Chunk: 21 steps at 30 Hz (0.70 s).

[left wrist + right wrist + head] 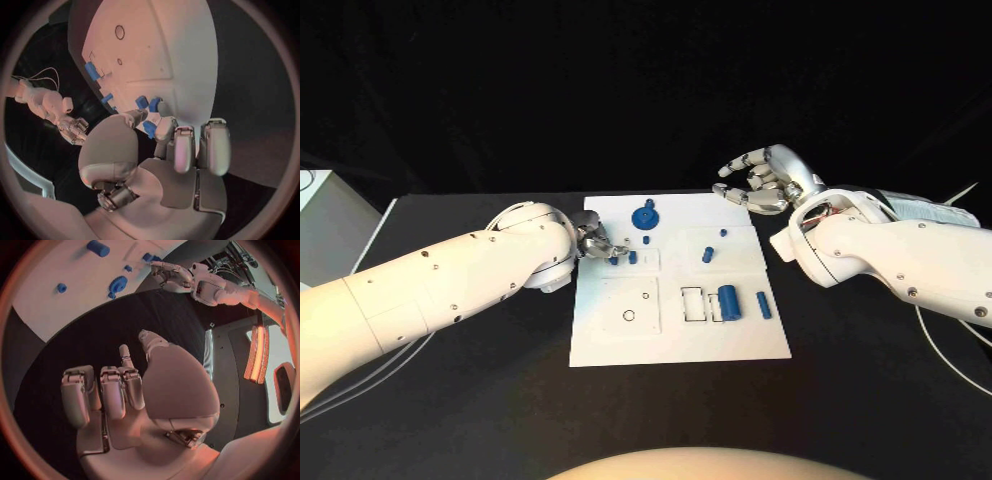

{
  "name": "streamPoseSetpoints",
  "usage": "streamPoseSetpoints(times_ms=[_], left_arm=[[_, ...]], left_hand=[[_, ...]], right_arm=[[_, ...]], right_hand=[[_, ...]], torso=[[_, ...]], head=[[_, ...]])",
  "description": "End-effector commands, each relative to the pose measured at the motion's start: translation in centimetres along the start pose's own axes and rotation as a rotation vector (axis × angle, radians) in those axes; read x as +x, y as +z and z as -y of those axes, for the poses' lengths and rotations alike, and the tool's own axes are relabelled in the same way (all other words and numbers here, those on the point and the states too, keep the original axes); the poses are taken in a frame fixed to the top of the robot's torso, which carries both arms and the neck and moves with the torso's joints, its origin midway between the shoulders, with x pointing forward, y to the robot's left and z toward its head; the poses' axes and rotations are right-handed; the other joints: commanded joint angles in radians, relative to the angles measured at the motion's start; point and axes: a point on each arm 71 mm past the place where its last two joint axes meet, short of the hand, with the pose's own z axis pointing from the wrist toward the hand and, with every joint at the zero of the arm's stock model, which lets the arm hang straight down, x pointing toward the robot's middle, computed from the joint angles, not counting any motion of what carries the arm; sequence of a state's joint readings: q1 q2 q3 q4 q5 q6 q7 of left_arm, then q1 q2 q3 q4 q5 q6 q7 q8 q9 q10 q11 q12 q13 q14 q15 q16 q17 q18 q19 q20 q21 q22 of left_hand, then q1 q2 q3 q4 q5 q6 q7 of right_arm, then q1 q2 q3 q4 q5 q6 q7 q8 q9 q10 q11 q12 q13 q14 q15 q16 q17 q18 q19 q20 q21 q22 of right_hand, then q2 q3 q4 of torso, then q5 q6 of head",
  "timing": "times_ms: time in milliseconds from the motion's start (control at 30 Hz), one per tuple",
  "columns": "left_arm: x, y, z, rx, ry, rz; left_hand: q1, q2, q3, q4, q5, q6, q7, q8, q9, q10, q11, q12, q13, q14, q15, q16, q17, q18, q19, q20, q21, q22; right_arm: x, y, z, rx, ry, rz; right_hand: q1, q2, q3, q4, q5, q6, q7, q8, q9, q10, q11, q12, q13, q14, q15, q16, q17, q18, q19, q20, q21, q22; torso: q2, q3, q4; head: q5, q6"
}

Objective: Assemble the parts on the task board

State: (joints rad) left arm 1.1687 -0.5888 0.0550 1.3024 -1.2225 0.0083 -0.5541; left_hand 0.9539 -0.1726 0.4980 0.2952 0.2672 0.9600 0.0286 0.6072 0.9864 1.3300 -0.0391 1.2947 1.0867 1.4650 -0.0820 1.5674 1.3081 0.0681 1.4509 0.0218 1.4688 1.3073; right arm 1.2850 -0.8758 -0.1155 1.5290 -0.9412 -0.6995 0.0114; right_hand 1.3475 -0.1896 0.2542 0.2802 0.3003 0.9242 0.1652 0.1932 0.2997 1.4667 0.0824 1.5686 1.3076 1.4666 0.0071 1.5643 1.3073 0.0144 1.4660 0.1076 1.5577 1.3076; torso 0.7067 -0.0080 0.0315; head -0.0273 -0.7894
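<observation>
The white task board [678, 325] lies mid-table. My left hand [600, 247] reaches over its near-left part and holds nothing between thumb and fingertips. Two small blue parts [148, 103] stand on the board just beyond those fingertips. A blue gear [645, 215] sits at the board's far edge. A blue cylinder [728, 298] and a blue bar [763, 304] lie on the right side. My right hand [764, 180] hovers off the board's far right corner, fingers loosely bent, holding nothing.
A white box [326, 215] stands at the table's far left edge. Cables [949, 350] trail along the right side beneath my right arm. Bare black table [473, 400] surrounds the board.
</observation>
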Motion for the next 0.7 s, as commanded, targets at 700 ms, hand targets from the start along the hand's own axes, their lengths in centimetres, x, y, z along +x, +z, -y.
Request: streamPoseSetpoints(times_ms=[700], left_arm=[[-0.16,0.00,-0.03,0.004,-0.015,0.009]], left_hand=[[-0.001,0.005,0.000,0.000,0.003,0.003,-0.001,-0.004,-0.001,0.007,0.001,0.004,-0.002,0.106,-0.009,0.003,0.263,-0.018,0.006,-0.003,0.004,0.044]], right_arm=[[0.00,-0.07,-0.08,-0.017,-0.008,-0.002]], right_hand=[[-0.007,0.001,0.008,0.000,0.003,-0.009,0.000,0.005,0.000,0.104,0.000,0.002,0.263,0.100,-0.001,-0.001,0.244,-0.009,0.097,0.000,-0.005,0.251]], torso=[[0.001,0.0002,0.0000]], head=[[0.000,-0.001]])
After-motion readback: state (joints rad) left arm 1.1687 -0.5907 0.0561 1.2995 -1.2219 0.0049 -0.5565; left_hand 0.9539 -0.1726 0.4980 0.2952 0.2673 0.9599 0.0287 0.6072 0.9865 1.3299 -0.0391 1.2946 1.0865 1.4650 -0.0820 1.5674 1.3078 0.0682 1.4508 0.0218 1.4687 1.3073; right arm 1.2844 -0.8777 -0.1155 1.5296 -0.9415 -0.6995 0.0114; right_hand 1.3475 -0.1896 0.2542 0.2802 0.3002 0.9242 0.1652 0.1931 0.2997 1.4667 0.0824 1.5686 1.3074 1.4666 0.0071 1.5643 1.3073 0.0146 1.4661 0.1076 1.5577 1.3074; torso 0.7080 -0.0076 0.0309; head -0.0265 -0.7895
